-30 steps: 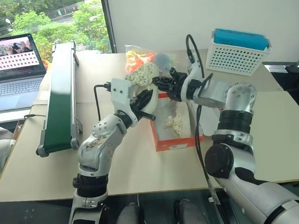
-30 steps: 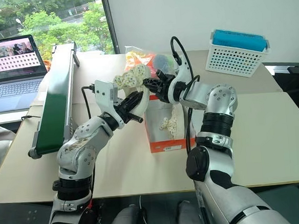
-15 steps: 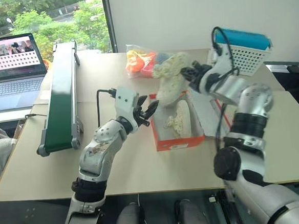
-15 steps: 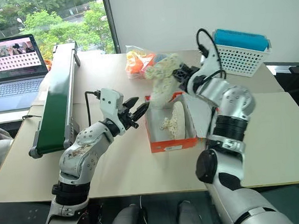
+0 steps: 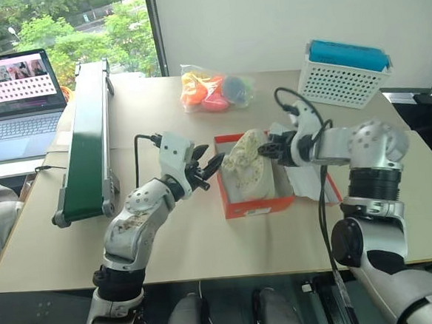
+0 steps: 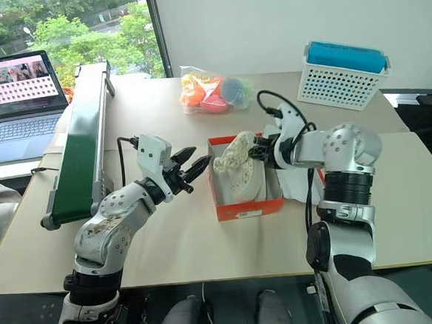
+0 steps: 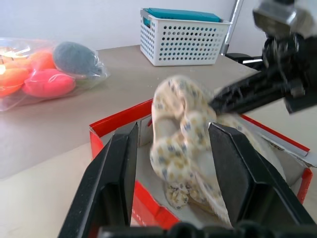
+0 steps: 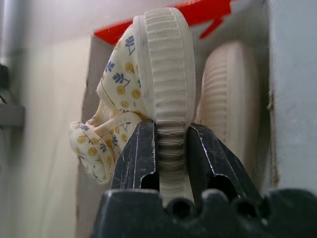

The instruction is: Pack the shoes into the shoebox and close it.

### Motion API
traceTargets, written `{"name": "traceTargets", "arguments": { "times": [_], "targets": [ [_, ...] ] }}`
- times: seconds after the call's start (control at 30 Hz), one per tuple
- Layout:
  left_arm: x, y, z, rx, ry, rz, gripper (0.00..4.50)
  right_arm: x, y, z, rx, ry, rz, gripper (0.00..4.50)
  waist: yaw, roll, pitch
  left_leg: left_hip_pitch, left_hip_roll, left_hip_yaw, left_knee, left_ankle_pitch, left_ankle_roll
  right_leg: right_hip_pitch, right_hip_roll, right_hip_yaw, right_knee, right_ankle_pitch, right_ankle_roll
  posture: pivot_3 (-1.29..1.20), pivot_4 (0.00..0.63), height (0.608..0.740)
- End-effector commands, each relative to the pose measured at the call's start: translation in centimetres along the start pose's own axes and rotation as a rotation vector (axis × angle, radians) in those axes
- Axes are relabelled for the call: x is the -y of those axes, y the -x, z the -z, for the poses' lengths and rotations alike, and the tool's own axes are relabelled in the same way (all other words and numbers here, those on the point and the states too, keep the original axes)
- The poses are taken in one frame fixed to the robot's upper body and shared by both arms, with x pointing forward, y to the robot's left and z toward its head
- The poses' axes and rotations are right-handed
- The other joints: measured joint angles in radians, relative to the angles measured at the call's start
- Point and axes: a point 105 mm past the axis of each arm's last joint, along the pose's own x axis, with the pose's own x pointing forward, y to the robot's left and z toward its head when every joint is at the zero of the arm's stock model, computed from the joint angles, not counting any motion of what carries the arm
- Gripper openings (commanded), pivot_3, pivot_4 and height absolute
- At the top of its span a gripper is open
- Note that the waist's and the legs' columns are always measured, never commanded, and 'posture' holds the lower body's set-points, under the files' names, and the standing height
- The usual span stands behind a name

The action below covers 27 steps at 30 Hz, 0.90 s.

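My right gripper (image 5: 268,148) pinches the sole of a cream floral fabric shoe (image 5: 239,157), held on edge over the orange-red cardboard shoebox (image 5: 257,203) at frame centre, long axis along the box. Second shoe (image 8: 225,94) lies inside. My left gripper (image 5: 207,165), half-open and empty, waits just left.

Beige bench (image 5: 184,238), orange-red shoebox (image 5: 257,203) near its middle, clear bag of toys (image 5: 215,91) behind, white basket (image 5: 341,79) far right, green conveyor (image 5: 85,141) along left edge
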Motion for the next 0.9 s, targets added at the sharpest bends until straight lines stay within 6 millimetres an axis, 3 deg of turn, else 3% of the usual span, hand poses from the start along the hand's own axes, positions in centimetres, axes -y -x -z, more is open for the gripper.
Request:
{"name": "traceTargets", "arguments": {
  "times": [0.03,0.17,0.27,0.4,0.57,0.73,0.9],
  "targets": [
    [0.3,0.0,-0.9,0.040,-0.010,0.007,2.37,0.9,-2.2,1.0,-0.037,0.144,0.078,0.49,0.000,0.000,0.000,0.000,0.000,0.000,0.000,0.000,0.000,0.000,0.000,0.000,0.000,0.000,0.000,0.00,0.150,0.699],
    [0.3,0.1,-0.8,0.037,-0.011,0.005,2.37,1.6,-4.1,1.7,-0.076,0.295,0.123,0.49,-0.002,0.000,-0.001,0.005,0.000,0.000,0.000,0.000,0.000,0.004,0.000,0.000,0.000,0.000,0.000,0.00,0.150,0.699],
    [0.3,0.2,-0.5,0.020,-0.036,0.024,2.37,0.9,-5.6,2.0,-0.100,0.457,0.135,0.49,-0.007,-0.001,-0.002,0.011,0.000,0.000,0.000,0.000,0.000,0.009,0.000,0.000,-0.001,0.000,0.000,0.00,0.150,0.699],
    [0.2,0.2,-0.2,0.002,-0.050,0.030,2.37,-1.1,-6.6,2.9,-0.141,0.530,0.082,0.49,-0.007,0.000,-0.004,0.019,0.002,-0.002,-0.002,0.000,0.000,0.017,0.000,0.000,-0.002,-0.005,0.007,0.00,0.150,0.699],
    [0.2,0.0,0.1,-0.007,-0.061,0.035,2.37,-4.3,-6.8,3.7,-0.178,0.441,-0.001,0.49,-0.008,0.000,-0.005,0.019,0.002,-0.001,-0.003,-0.001,-0.001,0.015,0.000,0.000,-0.002,-0.001,0.000,0.00,0.150,0.699],
    [0.2,-0.3,0.1,-0.006,-0.066,0.037,2.37,-6.0,-6.3,4.3,-0.197,0.328,-0.021,0.49,-0.010,0.000,-0.005,0.016,0.002,-0.001,-0.003,-0.001,-0.002,0.012,0.000,0.000,-0.001,-0.001,-0.001,0.00,0.150,0.699],
    [0.3,-0.5,0.0,-0.002,-0.071,0.042,2.37,-5.6,-7.3,6.8,-0.234,0.241,0.036,0.49,-0.014,0.000,-0.005,0.014,0.003,0.000,-0.004,-0.001,-0.003,0.008,0.000,0.001,0.002,-0.002,-0.002,0.00,0.150,0.699]
  ]
}}
